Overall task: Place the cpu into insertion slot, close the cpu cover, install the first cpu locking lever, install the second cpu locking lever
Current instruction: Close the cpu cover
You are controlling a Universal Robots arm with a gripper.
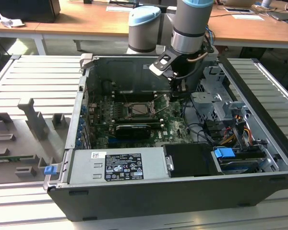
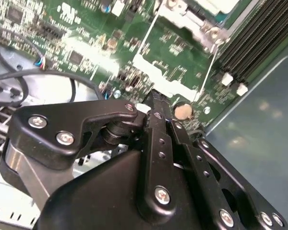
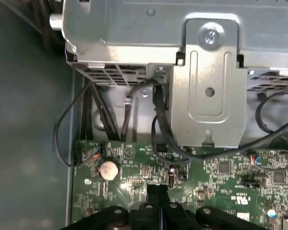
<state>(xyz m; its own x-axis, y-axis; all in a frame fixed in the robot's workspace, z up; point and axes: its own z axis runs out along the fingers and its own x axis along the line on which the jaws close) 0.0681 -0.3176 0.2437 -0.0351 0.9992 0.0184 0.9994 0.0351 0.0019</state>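
Near edge: grey metal power supply box [image 1: 117, 165]. Middle of green board: square black insertion slot with thin metal rim [image 1: 141, 110]. Toward exterior view's right of slot: black gripper [image 1: 178, 90], fingers [image 3: 151, 194] pressed together, pinching nothing, tips near small round silver battery [image 3: 108, 169].

The open computer case [image 1: 134, 191] is seen in the exterior view from high up on the side opposite the arm, angled downward from some way off, so that the whole motherboard [image 1: 134, 125] is taken in. Both wrist views are set close above that board and aimed down past the end effector [image 2: 156, 98], facing opposite ways. A coin cell [image 2: 183, 111] is shared by both wrist views.
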